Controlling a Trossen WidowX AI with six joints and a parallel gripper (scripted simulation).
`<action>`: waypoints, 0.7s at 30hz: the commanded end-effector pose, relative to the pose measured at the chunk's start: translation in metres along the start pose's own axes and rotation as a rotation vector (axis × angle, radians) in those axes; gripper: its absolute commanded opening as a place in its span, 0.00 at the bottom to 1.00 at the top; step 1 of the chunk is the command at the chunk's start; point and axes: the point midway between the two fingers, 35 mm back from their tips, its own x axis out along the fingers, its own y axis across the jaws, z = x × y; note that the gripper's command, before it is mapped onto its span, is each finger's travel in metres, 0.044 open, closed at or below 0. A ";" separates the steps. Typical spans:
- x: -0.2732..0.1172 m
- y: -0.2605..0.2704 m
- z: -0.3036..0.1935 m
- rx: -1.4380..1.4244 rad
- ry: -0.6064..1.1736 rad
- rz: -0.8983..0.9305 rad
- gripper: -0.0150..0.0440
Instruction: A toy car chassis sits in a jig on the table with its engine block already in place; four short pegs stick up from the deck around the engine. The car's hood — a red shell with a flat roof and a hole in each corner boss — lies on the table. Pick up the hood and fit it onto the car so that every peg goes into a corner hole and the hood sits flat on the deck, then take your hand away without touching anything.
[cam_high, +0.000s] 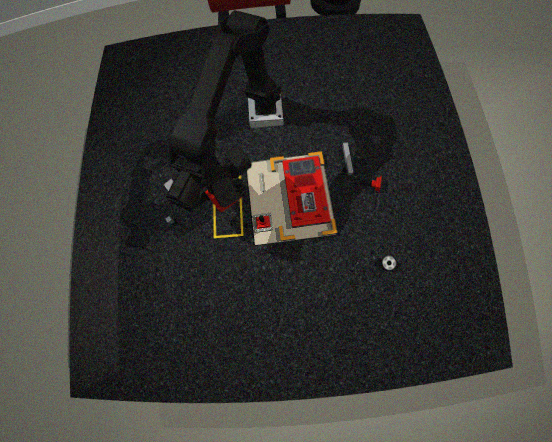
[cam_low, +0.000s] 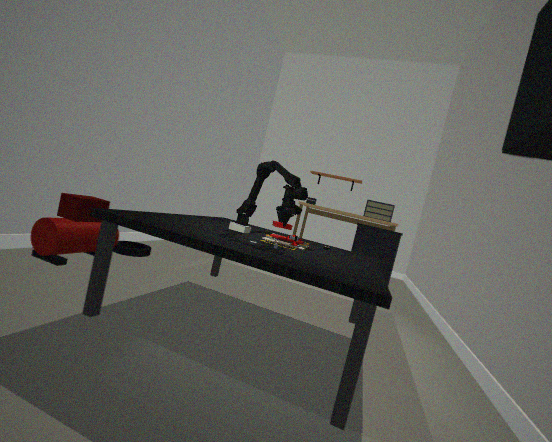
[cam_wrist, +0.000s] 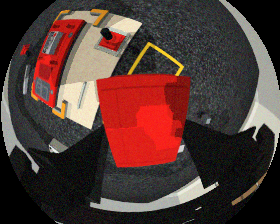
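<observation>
The red hood (cam_high: 219, 202) (cam_low: 282, 225) (cam_wrist: 142, 120) is raised above the table with its flat roof toward the wrist camera. My gripper (cam_high: 212, 194) (cam_low: 284, 220) (cam_wrist: 144, 140) is shut on it, one black finger at each side. The red chassis (cam_high: 296, 216) (cam_wrist: 61, 47) sits between orange corner brackets on the beige jig board (cam_high: 270, 202) (cam_wrist: 92, 55), to the right of the hood in the top view. The grey engine block (cam_high: 308, 201) (cam_wrist: 51, 43) is in its deck. The pegs are too small to tell, and the hood's corner holes cannot be made out.
A yellow outline (cam_high: 214, 220) (cam_wrist: 167, 56) is on the table beside the board. A red block with a black knob (cam_high: 263, 222) (cam_wrist: 112, 41) stands on the board's near left corner. A grey bar (cam_high: 348, 158), a small red part (cam_high: 377, 183) and a white ring (cam_high: 389, 262) lie to the right.
</observation>
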 end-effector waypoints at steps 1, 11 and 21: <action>0.001 0.004 0.007 0.018 0.000 0.001 0.25; 0.000 0.025 0.038 0.095 -0.002 0.003 0.25; -0.001 0.049 0.067 0.180 -0.006 0.003 0.25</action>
